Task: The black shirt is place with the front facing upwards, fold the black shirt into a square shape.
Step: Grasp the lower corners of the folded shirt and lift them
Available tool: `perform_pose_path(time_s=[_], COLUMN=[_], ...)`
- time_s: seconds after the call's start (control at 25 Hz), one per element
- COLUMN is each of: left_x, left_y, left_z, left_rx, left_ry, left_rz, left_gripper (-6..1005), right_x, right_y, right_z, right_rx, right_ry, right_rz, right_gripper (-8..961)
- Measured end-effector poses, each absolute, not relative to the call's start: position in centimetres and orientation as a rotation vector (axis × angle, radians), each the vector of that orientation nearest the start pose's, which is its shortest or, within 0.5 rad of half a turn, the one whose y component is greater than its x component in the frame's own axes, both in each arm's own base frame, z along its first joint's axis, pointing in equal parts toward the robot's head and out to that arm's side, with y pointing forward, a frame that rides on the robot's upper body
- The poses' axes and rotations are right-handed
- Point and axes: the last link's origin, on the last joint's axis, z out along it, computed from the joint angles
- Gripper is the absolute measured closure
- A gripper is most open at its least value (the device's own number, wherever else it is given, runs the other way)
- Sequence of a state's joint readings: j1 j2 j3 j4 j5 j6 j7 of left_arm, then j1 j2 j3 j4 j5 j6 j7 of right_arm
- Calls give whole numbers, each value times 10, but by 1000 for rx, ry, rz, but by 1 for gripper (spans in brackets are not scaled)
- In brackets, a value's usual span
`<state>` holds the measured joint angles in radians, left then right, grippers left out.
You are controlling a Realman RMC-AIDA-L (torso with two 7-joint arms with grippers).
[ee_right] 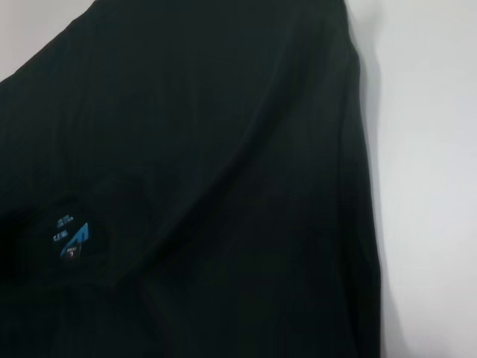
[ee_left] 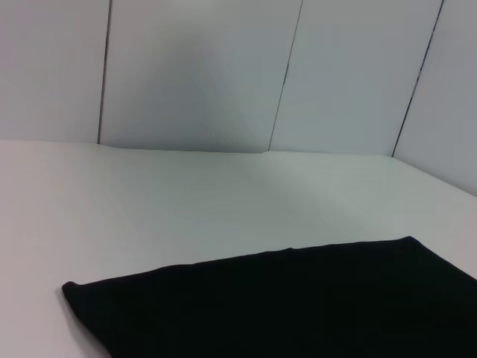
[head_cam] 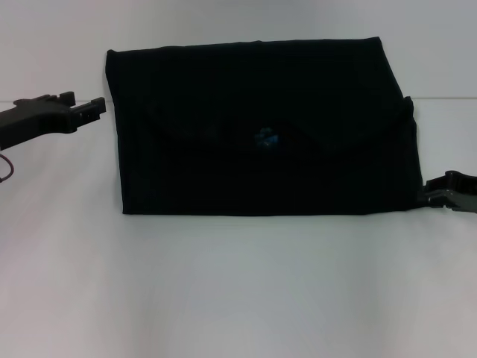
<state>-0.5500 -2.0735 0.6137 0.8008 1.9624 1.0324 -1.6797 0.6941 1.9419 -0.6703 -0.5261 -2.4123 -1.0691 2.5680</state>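
The black shirt (head_cam: 261, 130) lies folded into a wide rectangle in the middle of the white table. Its small blue neck label (head_cam: 267, 139) shows near the centre; the white letters are hidden. The shirt also shows in the left wrist view (ee_left: 298, 306) and fills the right wrist view (ee_right: 209, 171), where the blue label (ee_right: 71, 240) shows. My left gripper (head_cam: 95, 107) is just left of the shirt's far left corner, apart from the cloth. My right gripper (head_cam: 431, 192) is at the shirt's near right corner, close to its edge.
The white table (head_cam: 238, 291) stretches around the shirt. Grey wall panels (ee_left: 223, 67) stand behind the table's far edge. A thin red cable (head_cam: 6, 170) hangs under the left arm.
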Motion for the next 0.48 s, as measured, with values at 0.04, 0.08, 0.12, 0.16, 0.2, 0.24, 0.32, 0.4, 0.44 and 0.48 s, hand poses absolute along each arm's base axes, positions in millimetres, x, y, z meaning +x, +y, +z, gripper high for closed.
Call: perform_pose_path(time_s=[0.04,0.08,0.12,0.16,0.2,0.24,0.32,0.4,0.44,0.48], left_x=[-295,-295,-296,-297,-297,-298,-298,-299,-299,-300], left_y=[405,405,405,404,404,403,403,403,403,403], left_z=[71,71,71,72,72,72,73,73,73,74], left_rx=[-2065,-2063,-2061,-2059,-2058,-2056,-2054,-2055,-2055,-2055], left_ry=[-902,-904,-905,-906,-907,-908,-909,-910,-911,-911], left_rz=[-562,-562,-561,-561,-561,-561,-561,-557,-555,-553], left_gripper=[346,345,345,345,344,344,343,343,342,342], right_x=[323,323,323,324,323,324,324,324,324,324], right_y=[402,403,403,403,403,403,403,403,403,403], right_z=[37,37,38,38,38,38,38,38,38,38], right_rx=[-1831,-1829,-1828,-1828,-1830,-1830,-1831,-1831,-1832,-1831], right_ry=[1852,1850,1847,1845,1843,1841,1840,1839,1838,1838], right_rz=[307,309,310,311,311,311,310,310,310,310], right_gripper=[464,491,519,570,620,671,772,836,867,899])
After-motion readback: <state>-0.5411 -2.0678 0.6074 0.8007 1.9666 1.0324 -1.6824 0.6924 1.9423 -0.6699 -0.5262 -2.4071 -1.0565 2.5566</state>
